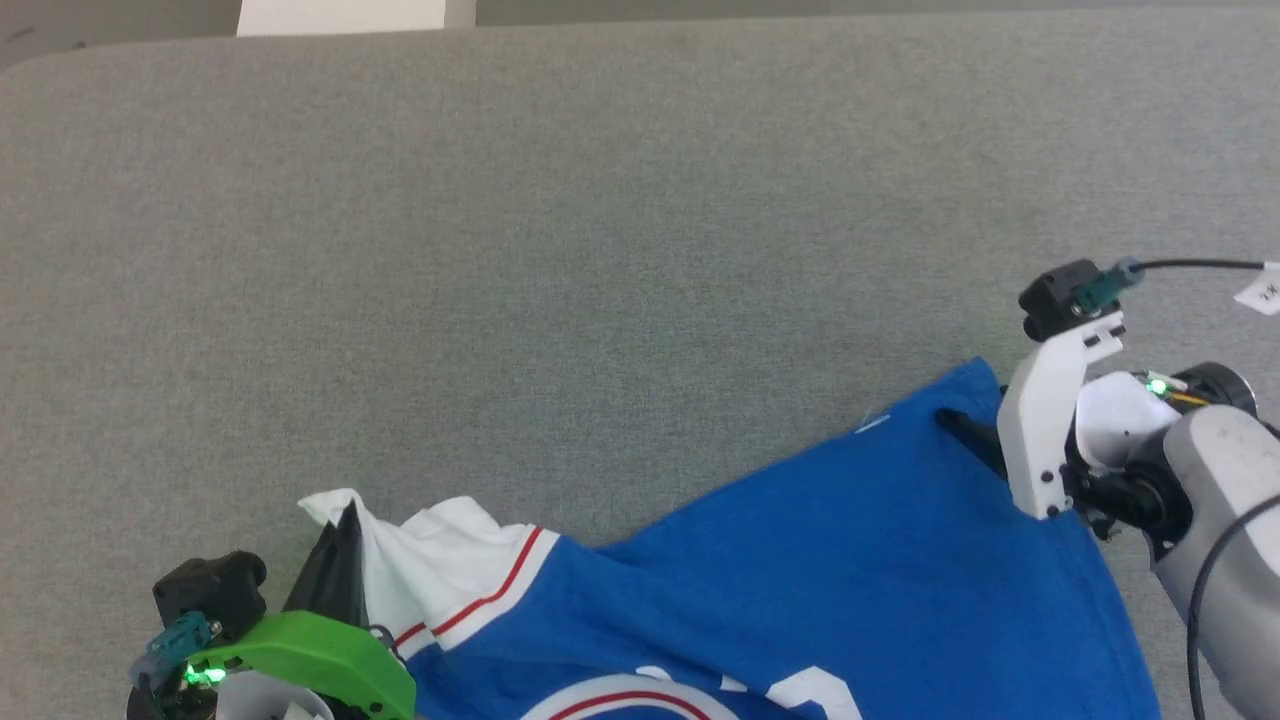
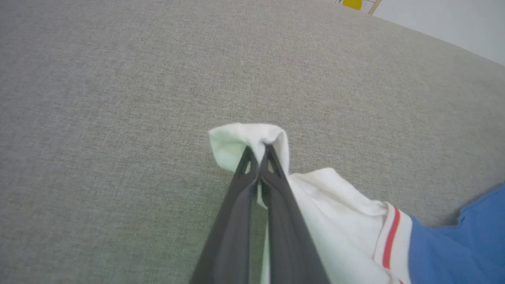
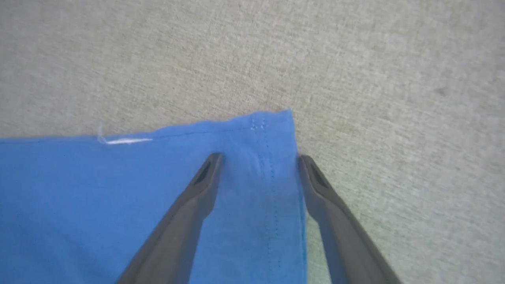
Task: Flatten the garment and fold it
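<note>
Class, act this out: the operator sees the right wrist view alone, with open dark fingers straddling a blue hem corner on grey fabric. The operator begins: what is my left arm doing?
Observer: Your left gripper is shut on the tip of the white short sleeve of the royal-blue jersey shirt.
Operator: Is that sleeve lying flat?
Observer: No, it is bunched into a peak where it is pinched.
Operator: Is anything printed on the side facing up?
Observer: Yes, white markings with a red line show at the head view's bottom edge, too cropped to read.
</note>
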